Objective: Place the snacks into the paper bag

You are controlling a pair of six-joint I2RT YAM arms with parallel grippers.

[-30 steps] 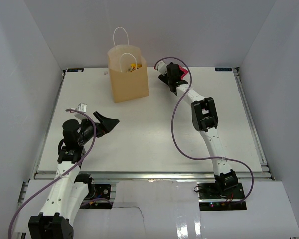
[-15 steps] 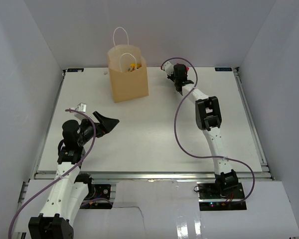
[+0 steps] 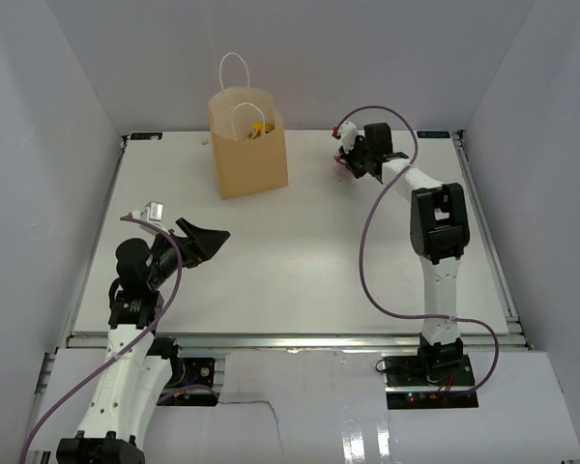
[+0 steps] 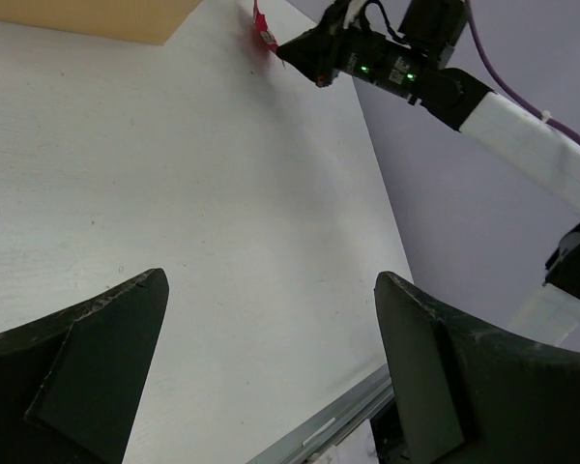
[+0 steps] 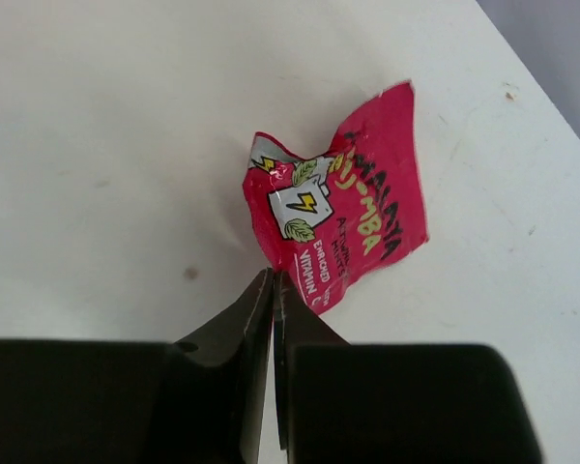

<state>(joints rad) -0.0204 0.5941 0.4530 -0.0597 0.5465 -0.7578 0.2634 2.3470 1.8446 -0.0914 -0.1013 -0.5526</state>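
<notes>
Swung right, away from paper bag (image 3: 248, 145), with right gripper (image 5: 273, 280) pinching pink packet (image 5: 343, 217); left gripper (image 4: 271, 280) spread; needs carrying back.

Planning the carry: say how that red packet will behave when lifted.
The red packet looks thin and crinkled, so it will probably flop. Its small, flat shape suggests it is light. The right gripper pinches only one corner, so it may swing or slip.

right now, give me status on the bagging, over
Left gripper open, empty. Right gripper shut on pink packet, by its edge. Paper bag upright to its left, nothing between.
</notes>
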